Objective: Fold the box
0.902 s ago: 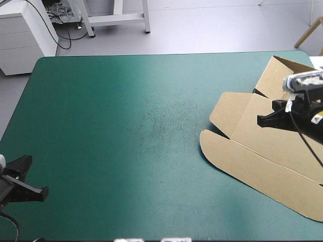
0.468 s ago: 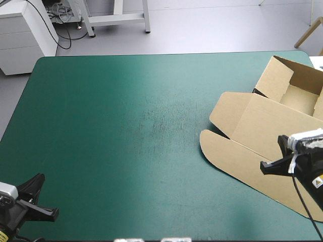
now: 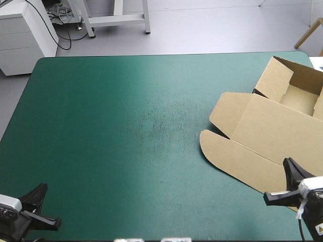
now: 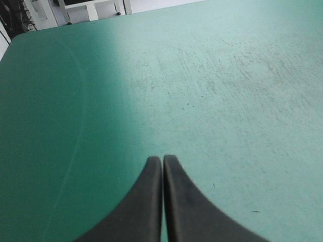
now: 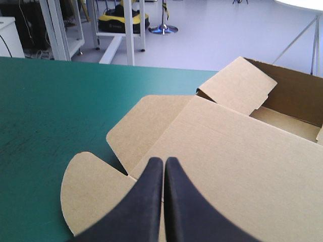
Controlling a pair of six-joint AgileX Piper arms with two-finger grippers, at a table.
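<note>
The box (image 3: 272,136) sits at the surface's (image 3: 116,131) 3 o'clock, an open tray with its lid lying flat toward 5 o'clock. The right hand (image 5: 164,161), closed and empty, hangs over the lid's near edge, probably clear of the board. The left hand (image 4: 162,159), also closed, waits at 7 o'clock, well apart from the box.

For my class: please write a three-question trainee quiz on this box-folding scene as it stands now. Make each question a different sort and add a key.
1. True or false: the left gripper touches the box.
2. Multiple choice: the box's raised walls stand nearest which corner of the table? A. near left. B. far right. C. far left.
3. Fill the gap: the right gripper, over the box's flat lid, is ____ (open or shut).

Key: 1 false; 2 B; 3 shut.
</note>
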